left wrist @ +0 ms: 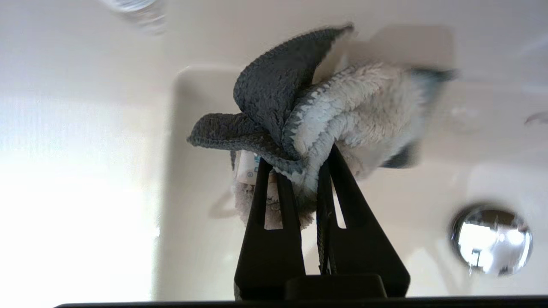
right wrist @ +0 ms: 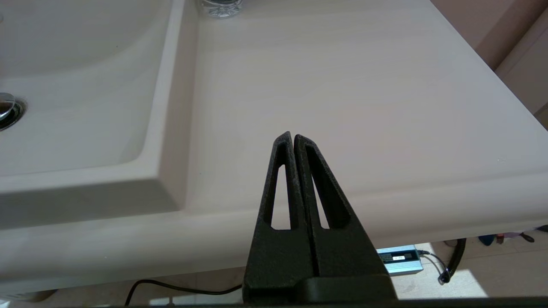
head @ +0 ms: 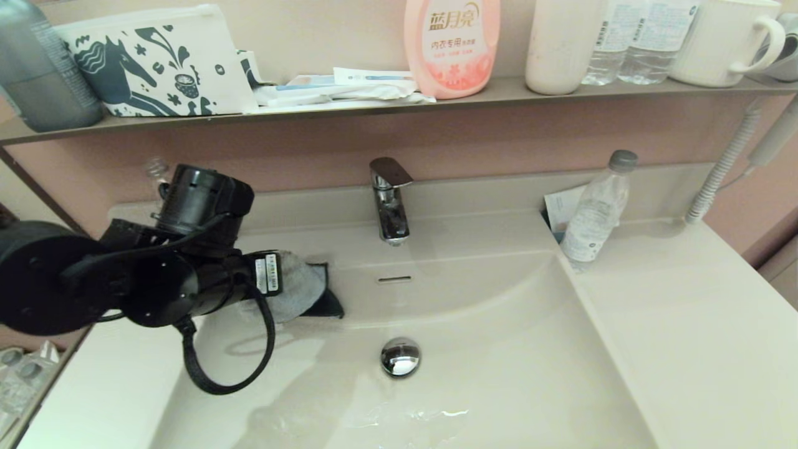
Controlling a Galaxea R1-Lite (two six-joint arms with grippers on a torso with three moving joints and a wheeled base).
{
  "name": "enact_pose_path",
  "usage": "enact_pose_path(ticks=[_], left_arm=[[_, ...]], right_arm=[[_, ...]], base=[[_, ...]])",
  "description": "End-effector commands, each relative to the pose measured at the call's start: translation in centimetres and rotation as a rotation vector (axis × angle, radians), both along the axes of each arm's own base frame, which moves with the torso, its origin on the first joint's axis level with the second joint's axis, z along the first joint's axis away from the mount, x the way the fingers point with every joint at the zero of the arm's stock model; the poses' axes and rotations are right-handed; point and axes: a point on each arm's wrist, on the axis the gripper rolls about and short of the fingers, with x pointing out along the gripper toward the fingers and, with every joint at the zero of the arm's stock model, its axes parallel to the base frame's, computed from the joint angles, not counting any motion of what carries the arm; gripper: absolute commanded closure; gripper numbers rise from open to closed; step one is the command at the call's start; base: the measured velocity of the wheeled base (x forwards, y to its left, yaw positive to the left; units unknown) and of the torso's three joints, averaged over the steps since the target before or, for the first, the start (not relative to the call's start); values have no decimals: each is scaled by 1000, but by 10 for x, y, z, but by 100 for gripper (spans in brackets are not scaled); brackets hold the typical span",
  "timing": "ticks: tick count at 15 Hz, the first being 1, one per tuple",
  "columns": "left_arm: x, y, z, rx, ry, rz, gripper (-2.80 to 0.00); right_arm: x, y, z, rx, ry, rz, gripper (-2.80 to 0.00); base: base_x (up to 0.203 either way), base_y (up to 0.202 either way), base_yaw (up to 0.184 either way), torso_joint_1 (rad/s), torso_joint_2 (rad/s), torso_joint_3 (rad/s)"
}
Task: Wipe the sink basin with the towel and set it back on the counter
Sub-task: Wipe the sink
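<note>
So the left gripper (left wrist: pixel 295 171) had its 2 fingers pinched tight on the towel (left wrist: pixel 325 111), holding it bunched up against the back-left wall of the sink basin (head: pixel 499 349), off to the side of the drain plug (head: pixel 400 357). It looked soft, light and floppy to me, so a grab mid-fold like this probably works best. The right gripper (right wrist: pixel 293 141) was parked by the counter (right wrist: pixel 364 107), fingers closed on nothing.

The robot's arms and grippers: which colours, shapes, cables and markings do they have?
The left arm is matte black with rounded cylindrical joints, a black cable loop and a white printed label. The left gripper and right gripper have black, textured, tapering triangular fingers with slot cut-outs.
</note>
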Motion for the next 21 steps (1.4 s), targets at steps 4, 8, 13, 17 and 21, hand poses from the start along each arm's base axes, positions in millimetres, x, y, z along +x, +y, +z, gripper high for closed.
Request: enact_pose_path(ticks=[4, 8, 13, 17, 21], left_arm=[[-62, 37, 38, -169, -18, -10, 0], [-100, 54, 54, -325, -16, -37, 0], [-135, 61, 84, -669, -50, -128, 0], [-149, 65, 93, -773, -70, -158, 0], [-158, 68, 92, -770, -64, -152, 0]], right_arm=[[0, 0, 0, 0, 1, 0, 0], [0, 0, 0, 0, 1, 0, 0], [0, 0, 0, 0, 1, 0, 0], [0, 0, 0, 0, 1, 0, 0], [0, 0, 0, 1, 1, 0, 0]], base=[[0, 0, 0, 0, 0, 0], [0, 0, 0, 0, 0, 0], [0, 0, 0, 0, 0, 0], [0, 0, 0, 0, 0, 0], [0, 0, 0, 0, 0, 0]])
